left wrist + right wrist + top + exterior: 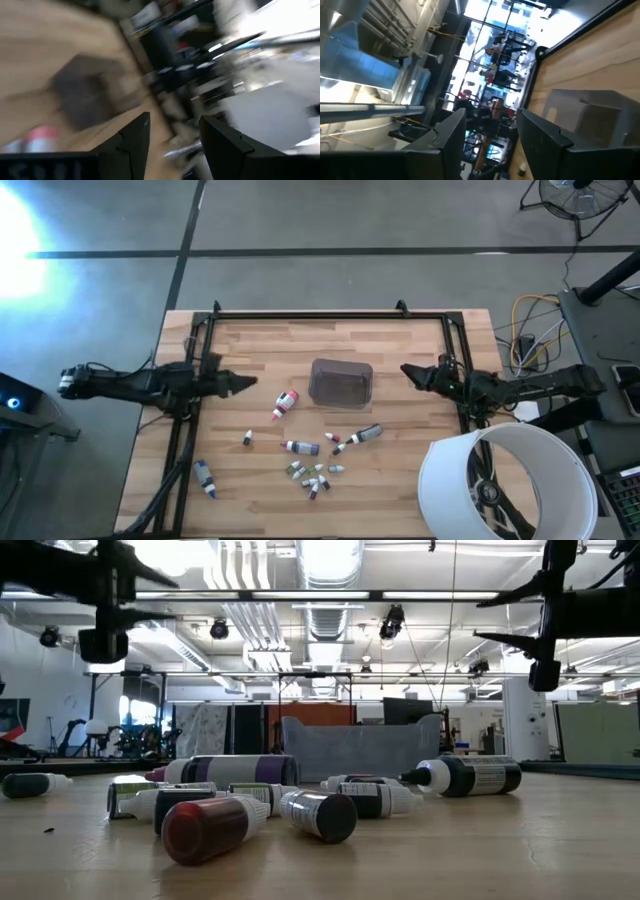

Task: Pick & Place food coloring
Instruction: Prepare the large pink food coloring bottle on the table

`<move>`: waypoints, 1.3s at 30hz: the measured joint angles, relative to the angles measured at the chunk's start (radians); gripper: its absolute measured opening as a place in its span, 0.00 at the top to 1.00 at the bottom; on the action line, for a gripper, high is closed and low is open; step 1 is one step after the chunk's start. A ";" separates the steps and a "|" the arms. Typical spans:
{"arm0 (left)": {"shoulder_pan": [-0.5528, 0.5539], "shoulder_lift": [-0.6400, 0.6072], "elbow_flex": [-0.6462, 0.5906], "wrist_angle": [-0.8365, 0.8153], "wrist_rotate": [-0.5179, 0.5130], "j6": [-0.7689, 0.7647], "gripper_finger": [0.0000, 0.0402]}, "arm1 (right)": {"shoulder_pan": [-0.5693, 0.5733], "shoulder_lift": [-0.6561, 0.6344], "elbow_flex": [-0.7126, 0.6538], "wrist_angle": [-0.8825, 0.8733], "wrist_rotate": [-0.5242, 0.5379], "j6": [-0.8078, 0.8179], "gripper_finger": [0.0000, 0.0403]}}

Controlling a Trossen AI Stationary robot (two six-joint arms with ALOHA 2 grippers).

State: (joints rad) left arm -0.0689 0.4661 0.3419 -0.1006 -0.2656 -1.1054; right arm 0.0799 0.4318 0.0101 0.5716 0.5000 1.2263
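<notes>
Grey tub [341, 382], food coloring [313, 457] outside.

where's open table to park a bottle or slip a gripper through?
Bare wood: the far strip between the black frame and the grey tub, and the patch right of the tub, under the right gripper. Crowded: the food coloring bottles clustered near the front edge. The left gripper hovers beside the red-capped bottle.

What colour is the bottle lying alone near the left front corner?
Blue bottle, clearest in the high view.
</notes>
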 joint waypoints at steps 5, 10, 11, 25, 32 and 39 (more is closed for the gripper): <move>-0.007 0.179 0.098 -0.137 0.020 0.013 0.63 | 0.000 0.055 0.000 -0.031 -0.003 0.025 0.58; -0.009 0.354 0.208 -0.302 0.013 0.031 0.63 | 0.000 0.123 0.024 -0.130 -0.032 0.086 0.58; -0.009 0.387 0.237 -0.332 0.012 0.028 0.63 | 0.000 0.137 0.039 -0.169 -0.041 0.095 0.58; -0.016 0.785 0.452 -0.484 0.136 0.008 0.63 | 0.000 0.294 0.384 -0.932 -0.165 0.001 0.58; -0.024 0.932 0.484 -0.475 0.163 0.007 0.63 | 0.000 0.312 0.417 -1.036 -0.177 -0.044 0.58; -0.024 1.062 0.527 -0.487 0.151 0.004 0.63 | 0.000 0.311 0.391 -1.037 -0.214 -0.049 0.58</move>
State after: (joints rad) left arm -0.0929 1.5277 0.8685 -0.5876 -0.1143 -1.1016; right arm 0.0795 0.7429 0.4015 -0.4656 0.2857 1.1774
